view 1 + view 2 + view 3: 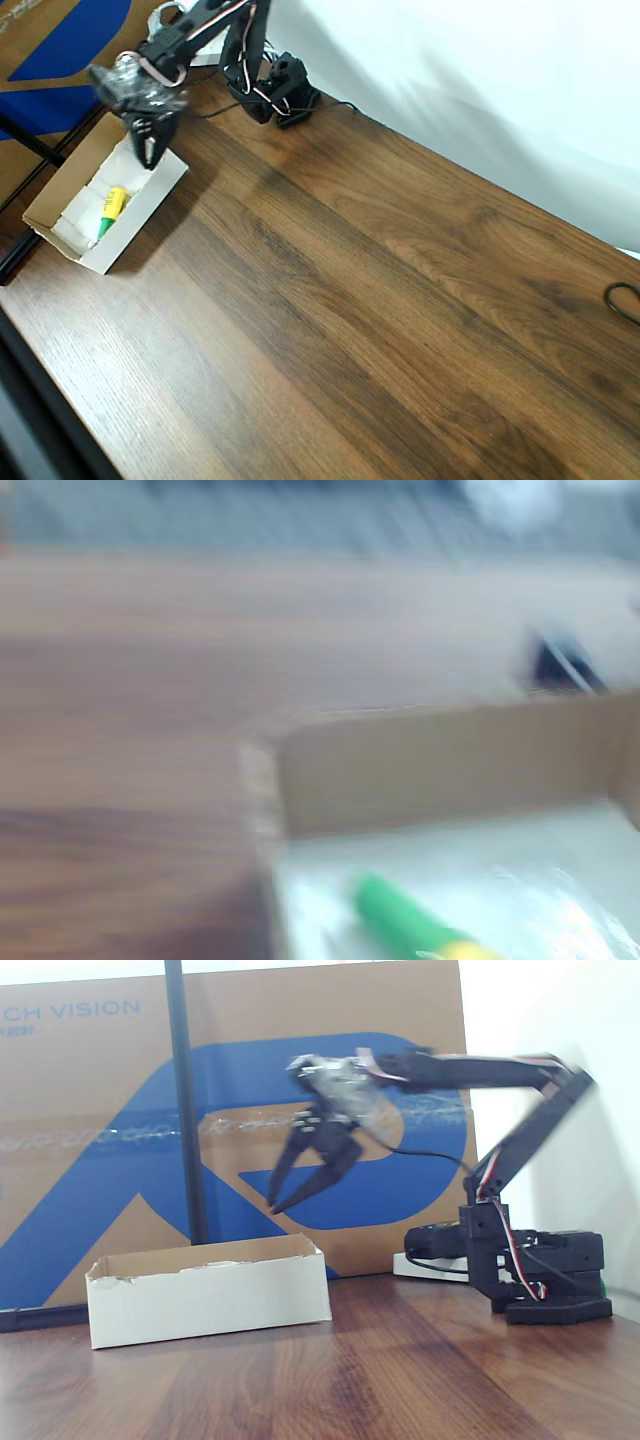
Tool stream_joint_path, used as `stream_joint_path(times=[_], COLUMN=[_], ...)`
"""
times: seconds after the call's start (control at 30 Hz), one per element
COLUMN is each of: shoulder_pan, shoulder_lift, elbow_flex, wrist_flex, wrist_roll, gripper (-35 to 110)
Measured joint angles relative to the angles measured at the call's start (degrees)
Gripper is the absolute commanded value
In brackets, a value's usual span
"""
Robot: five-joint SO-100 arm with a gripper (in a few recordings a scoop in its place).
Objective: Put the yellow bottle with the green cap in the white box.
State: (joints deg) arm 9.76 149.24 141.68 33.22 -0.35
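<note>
The yellow bottle with the green cap (111,209) lies on its side on the paper padding inside the white box (145,214), at the table's left end in the overhead view. In the blurred wrist view the bottle's green cap (395,915) shows at the bottom, inside the white box (430,770). My gripper (147,152) hangs above the box's far end, shut and holding nothing. In the fixed view the gripper (279,1203) hovers well above the white box (210,1305), jaws shut.
A large brown-and-blue cardboard sheet (100,1150) stands behind the box, with a black pole (187,1110) in front of it. The arm's base (545,1275) sits at the right in the fixed view. A black cable (625,300) lies at the table's right edge.
</note>
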Motion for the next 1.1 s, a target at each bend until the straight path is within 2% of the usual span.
stream_joint_path(times=[0.2, 0.4, 0.6, 0.73, 0.9, 1.1], shoulder_pan=[-3.78, -3.25, -5.19, -7.29, -8.44, -7.47], shoulder_lift=[22.50, 33.84, 42.36, 49.13, 52.73, 52.82], elbow_flex=[22.24, 39.46, 39.46, 39.20, 39.02, 39.02], wrist_flex=[-6.24, -12.30, 1.23, 16.96, 35.60, 39.11], wrist_roll=[-7.12, -12.48, -9.05, -6.33, -8.70, -8.53], gripper=[0, 0, 0, 0, 0, 0])
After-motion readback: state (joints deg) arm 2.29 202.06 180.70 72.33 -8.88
